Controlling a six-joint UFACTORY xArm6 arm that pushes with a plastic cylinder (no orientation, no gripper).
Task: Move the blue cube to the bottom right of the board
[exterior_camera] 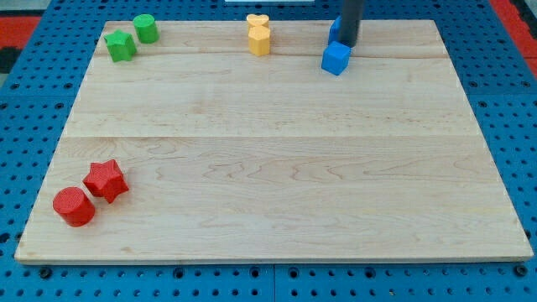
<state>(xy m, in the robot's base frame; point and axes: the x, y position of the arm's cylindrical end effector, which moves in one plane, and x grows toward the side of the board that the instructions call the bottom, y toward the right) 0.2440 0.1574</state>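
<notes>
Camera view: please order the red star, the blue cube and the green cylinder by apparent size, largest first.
1. red star, though it lies nearer the view's bottom
2. blue cube
3. green cylinder
The last two look close; ranking unsure.

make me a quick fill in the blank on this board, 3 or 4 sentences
1. My tip sits just above the ___ cube, toward the view's top.
2. The two red blocks lie near the board's bottom ___ corner.
3. The blocks at the top left corner are coloured ___.
4. The block at the top middle is coloured ___.

Missing words: blue; left; green; yellow
</notes>
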